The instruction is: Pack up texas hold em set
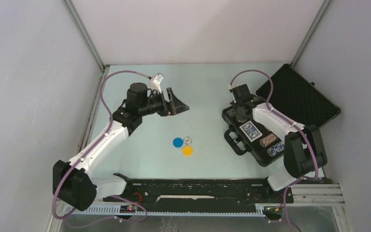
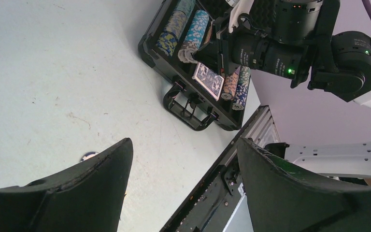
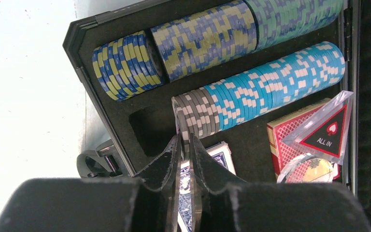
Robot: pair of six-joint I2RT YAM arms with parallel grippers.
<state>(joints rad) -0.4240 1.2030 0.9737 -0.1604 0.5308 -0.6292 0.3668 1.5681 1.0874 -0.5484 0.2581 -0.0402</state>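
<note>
The case (image 3: 96, 92) lies open on the right side of the worktop (image 1: 145, 96), its lid (image 1: 297, 96) thrown flat back toward the far right corner. The right jaws hang over its far-left end, at the grey chips (image 3: 198, 113) that finish one row. They stand almost shut, with only a sliver of gap, and I cannot tell whether a chip is pinched in it.

Beside that grey end is an empty pocket (image 3: 147, 130) in the foam. A chip let go on edge there would likely tip flat into it, and jaws lifting off at a slant could drag its neighbours loose. The clear triangular marker (image 3: 328, 128) rests loosely on a red card deck (image 3: 282, 140) and looks to stand proud, so it may foul the lid. A blue disc (image 1: 178, 142), a yellow disc (image 1: 187, 151) and a clear disc (image 1: 187, 140) lie mid-worktop, well apart from the case, so closing now would leave them out.

Seen from above, the case's long axis runs diagonally, far-left to near-right, and the chip rows run across it. Its handle (image 1: 234, 141) faces the middle of the worktop.

The left jaws hover wide open and empty over the worktop's left half.
</note>
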